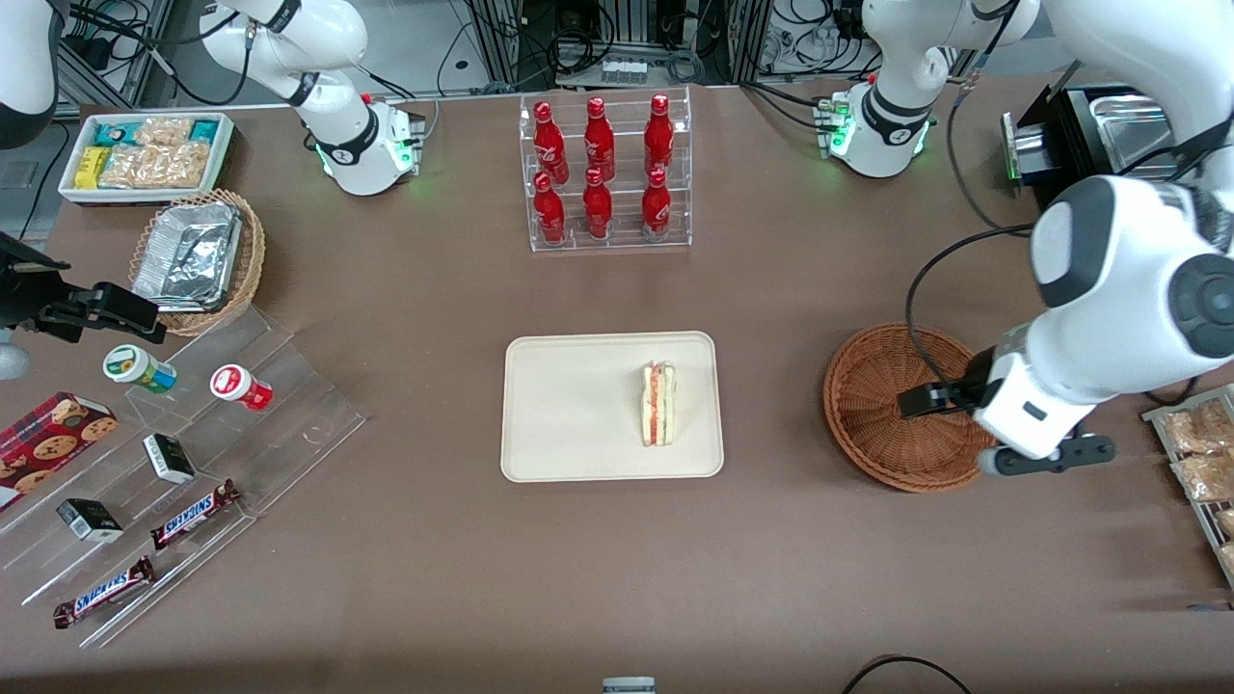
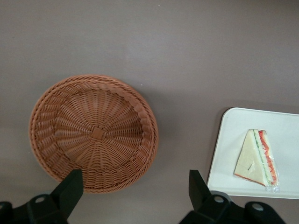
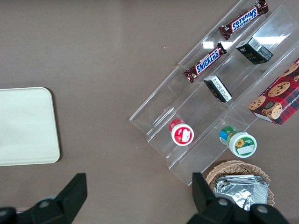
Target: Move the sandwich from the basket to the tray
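Sandwich (image 1: 659, 404) lies on the tray (image 1: 569, 405), toward its 3 o'clock edge in the front view, filling edge turned up. Basket (image 1: 882, 424) sits on the bench (image 1: 617, 559) well apart from the tray, toward the working arm's end. Tool (image 1: 916, 402) hangs above the basket with fingers (image 2: 70, 186) spread wide, holding nothing.

The word "SNICKERS" reads in white-and-blue lettering on two brown candy bars (image 1: 195, 514) (image 1: 103, 592) lying on the clear acrylic stepped stand (image 1: 289, 424). The same name shows on both bars in the right wrist view. No other print is legible.
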Motion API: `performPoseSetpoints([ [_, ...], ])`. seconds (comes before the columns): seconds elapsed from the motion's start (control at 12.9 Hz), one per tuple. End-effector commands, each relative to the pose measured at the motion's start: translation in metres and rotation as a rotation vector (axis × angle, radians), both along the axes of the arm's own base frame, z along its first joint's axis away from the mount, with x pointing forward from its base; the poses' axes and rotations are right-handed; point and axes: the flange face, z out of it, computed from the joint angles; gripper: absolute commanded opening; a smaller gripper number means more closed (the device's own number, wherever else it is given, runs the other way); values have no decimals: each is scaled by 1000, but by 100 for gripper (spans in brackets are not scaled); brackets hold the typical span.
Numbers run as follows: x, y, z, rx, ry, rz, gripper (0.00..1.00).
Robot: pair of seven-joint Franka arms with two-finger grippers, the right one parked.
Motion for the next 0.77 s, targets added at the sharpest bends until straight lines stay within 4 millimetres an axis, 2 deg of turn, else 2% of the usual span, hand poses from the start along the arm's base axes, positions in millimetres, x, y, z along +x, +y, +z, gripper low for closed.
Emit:
performPoseSetpoints([
  [0.0,-13,11,25,5,15,8,100],
  [0.15,-22,37,47,18,15,39,100],
  [0.39,-47,91,83,23,38,-25,100],
  [0.54,-58,122,97,24,46,-27,100],
  [0.7,-69,128,114,21,31,-28,100],
])
